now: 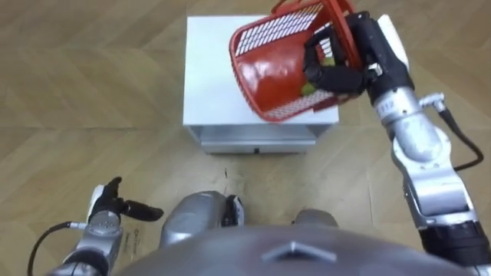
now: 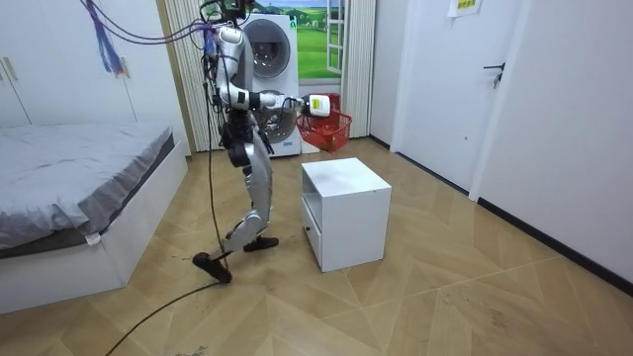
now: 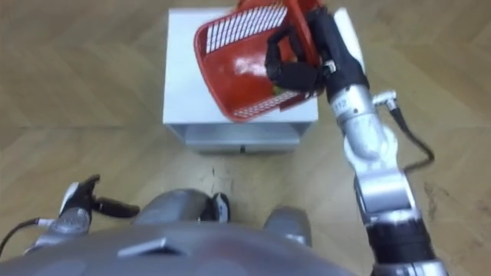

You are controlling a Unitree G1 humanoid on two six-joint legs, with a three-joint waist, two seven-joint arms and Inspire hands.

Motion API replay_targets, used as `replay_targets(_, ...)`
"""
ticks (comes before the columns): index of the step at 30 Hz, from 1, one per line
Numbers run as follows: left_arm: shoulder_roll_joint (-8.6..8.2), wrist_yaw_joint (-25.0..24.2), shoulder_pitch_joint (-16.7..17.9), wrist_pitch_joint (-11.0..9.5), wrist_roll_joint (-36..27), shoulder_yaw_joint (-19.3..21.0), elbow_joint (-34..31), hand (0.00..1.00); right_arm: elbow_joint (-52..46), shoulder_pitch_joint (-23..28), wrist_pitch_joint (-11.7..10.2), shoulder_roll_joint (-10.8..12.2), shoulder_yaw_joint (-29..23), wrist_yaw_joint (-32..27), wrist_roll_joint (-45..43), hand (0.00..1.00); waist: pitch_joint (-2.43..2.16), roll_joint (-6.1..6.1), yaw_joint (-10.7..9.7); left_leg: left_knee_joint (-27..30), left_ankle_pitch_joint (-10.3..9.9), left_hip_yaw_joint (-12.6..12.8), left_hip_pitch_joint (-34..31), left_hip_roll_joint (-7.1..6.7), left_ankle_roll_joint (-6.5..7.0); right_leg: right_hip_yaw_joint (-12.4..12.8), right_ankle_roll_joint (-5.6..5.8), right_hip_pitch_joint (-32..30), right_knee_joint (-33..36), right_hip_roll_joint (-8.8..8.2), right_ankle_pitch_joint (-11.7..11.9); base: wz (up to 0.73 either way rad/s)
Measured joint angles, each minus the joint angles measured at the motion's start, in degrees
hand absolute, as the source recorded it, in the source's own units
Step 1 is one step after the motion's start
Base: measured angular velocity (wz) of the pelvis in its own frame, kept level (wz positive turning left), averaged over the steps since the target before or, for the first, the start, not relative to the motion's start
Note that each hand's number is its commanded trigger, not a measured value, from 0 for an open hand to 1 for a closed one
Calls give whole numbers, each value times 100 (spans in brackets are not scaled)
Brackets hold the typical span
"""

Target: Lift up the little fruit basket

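Observation:
A red plastic fruit basket (image 1: 280, 65) with slotted sides hangs tilted in the air above a white cabinet (image 1: 215, 84). My right hand (image 1: 337, 65) is shut on its rim and handle, fingers curled over the edge, and something yellow-green shows inside by the fingers. In the right eye view the basket (image 3: 245, 65) and the right hand (image 3: 295, 61) appear the same way. My left hand (image 1: 115, 207) hangs low at my left side, fingers relaxed and holding nothing. In the room view I stand beside the cabinet (image 2: 346, 213) with the basket (image 2: 324, 129) held out at chest height.
The white cabinet has an open shelf on its front (image 1: 257, 138). A bed (image 2: 79, 198) stands at the room view's left, a washing machine (image 2: 272, 59) behind me, a door (image 2: 509, 89) at the room view's right. Wooden floor (image 1: 84, 92) lies all around.

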Motion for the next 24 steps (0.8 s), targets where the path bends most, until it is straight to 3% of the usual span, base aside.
replay_targets(2, -49, -2, 11, -72, -16, 0, 2, 0, 1, 2, 25, 11, 16, -10, -6, 100, -23, 39, 25, -197, 11, -39, 179, 83, -22, 57, -31, -250, -551, 172, -204, 5)
replay_targets(4, -76, -3, 70, -117, -16, 7, 18, 0, 8, 29, 66, 29, 53, -12, -37, 100, -24, 95, 94, -400, 31, -111, 399, 183, -92, 75, -31, -304, -1454, 351, -234, 4)
replay_targets(5, -60, 1, 102, -141, -17, 8, 39, 0, 2, 80, 67, 46, 57, -21, -48, 100, -34, 75, 67, -505, 56, -206, 481, 176, -134, 94, -50, -250, -2287, 393, -110, 34)
replay_targets(6, -49, 8, 132, -146, -17, 10, 67, 0, 3, 118, 86, 53, 65, -28, -50, 100, -87, -24, 81, -550, 39, -253, 516, 144, -187, 110, -63, -155, -3157, 418, 263, 38)
replay_targets(7, -63, 9, 146, -141, -11, 14, 92, 0, 12, 125, 98, 53, 73, -33, -50, 100, -73, -25, 79, -528, 6, -302, 524, 153, -228, 123, 3, -137, -3340, 461, 466, 33)
replay_targets(8, -95, 9, 189, -142, -9, 13, 65, 0, 15, 160, 153, 94, 85, -84, -43, 100, -116, 17, 77, -551, 8, -358, 575, 235, -278, -1, -40, 50, -3510, 545, 545, 24)
replay_targets(9, -95, 8, 311, -164, -9, 13, 62, 0, 15, 156, 163, 140, 96, -131, -21, 100, -103, 43, 87, -613, -7, -361, 625, 318, -329, -112, -86, 215, -3720, 656, 574, 23)
replay_targets(13, -113, 0, 434, -162, 3, 13, 72, 0, 20, 142, 161, 151, 91, -248, 74, 100, -86, 17, 84, -781, -1, -369, 741, 452, -417, -221, -114, 440, -3999, 792, 591, 20)
replay_targets(22, -119, -190, 632, -96, 553, 51, 189, 0, 531, 132, 134, 181, 95, -298, 75, 100, -39, -44, 129, -956, -8, -358, 754, 465, -429, -264, -93, 589, -4415, 849, 684, 1)
replay_targets(24, -109, -243, 612, -80, 556, 61, 236, 0, 758, 111, 5, 181, 95, -334, 78, 100, -37, -42, 130, -955, -7, -359, 678, 470, -429, -266, -96, 558, -4460, 856, 708, 0)
